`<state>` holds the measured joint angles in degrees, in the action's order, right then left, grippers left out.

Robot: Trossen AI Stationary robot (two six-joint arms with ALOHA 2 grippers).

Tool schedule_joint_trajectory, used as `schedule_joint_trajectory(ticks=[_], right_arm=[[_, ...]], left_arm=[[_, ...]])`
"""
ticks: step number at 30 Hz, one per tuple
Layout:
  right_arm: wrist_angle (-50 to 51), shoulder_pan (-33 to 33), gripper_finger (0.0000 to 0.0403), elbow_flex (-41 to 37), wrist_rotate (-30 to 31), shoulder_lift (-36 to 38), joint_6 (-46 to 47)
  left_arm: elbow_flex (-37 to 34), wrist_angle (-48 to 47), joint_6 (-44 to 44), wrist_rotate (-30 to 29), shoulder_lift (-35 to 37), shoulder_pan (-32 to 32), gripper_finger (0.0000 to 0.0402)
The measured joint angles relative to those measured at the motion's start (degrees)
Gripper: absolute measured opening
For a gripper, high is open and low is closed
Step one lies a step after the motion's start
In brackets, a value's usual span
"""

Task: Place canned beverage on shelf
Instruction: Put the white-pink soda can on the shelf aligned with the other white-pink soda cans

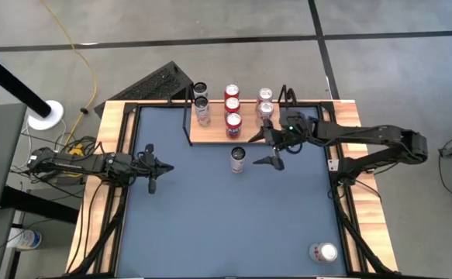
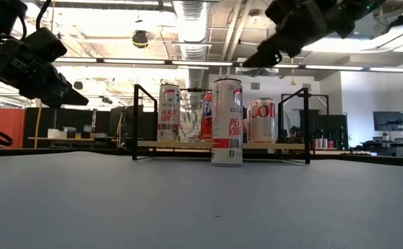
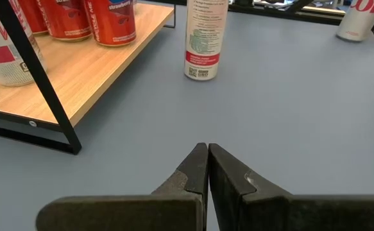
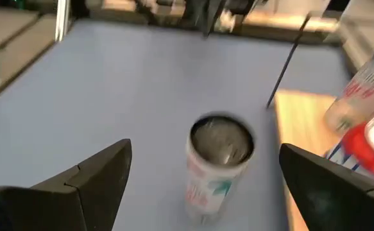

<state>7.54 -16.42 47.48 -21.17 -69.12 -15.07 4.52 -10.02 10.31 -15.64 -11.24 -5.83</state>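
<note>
White with red lettering and a black-rimmed top, a tall slim beverage can (image 1: 238,160) is seen standing upright on the blue-grey table surface (image 1: 210,225), just in front of the shelf (image 1: 210,133) and apart from its board. In the low view the can (image 2: 227,122) is shown in front of the shelf's black wire frame, and in the left wrist view a red band is seen low on its label. The shelf is a small light-wood board at the far side of the table, and seven cans are carried on it in three rows: two silver ones at the left, three red ones in the middle, and two silver-and-red ones at the right. Another can (image 1: 323,252) is seen standing upright near the table's near right corner. The right arm is stretched in from the right edge, bent at the elbow, with its gripper (image 1: 274,157) held above the table just to the right of the standing can. Its fingers (image 4: 93,176) are spread as wide as they go, with the can's top visible between them from above, and nothing is gripped or touched. The left arm is extended low from the left edge, well apart from the can, and its gripper (image 3: 207,154) is pressed fully closed on nothing.
</note>
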Motion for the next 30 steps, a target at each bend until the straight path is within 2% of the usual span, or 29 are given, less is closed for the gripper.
schedule_joint_trajectory(ticks=[13, 18, 24, 30], right_arm=[[10.3, -2.5, 0.0384, 15.4, 0.0, -16.4, -8.0], [12.2, -2.5, 0.0384, 18.3, -0.4, -20.5, -10.9], [12.6, -2.7, 0.0384, 18.9, -2.0, -22.0, -11.7], [13.3, -3.2, 0.0384, 18.6, -1.3, -19.2, -11.6]], left_arm=[[0.0, 0.0, 0.0, 0.0, 0.0, 0.0, 0.0], [0.0, 0.0, 0.0, 0.0, 0.0, 0.0, 0.0], [0.0, 0.0, 0.0, -0.1, 0.0, 0.0, 0.0], [0.0, 0.0, 0.0, 0.0, 0.0, 0.0, 0.0]])
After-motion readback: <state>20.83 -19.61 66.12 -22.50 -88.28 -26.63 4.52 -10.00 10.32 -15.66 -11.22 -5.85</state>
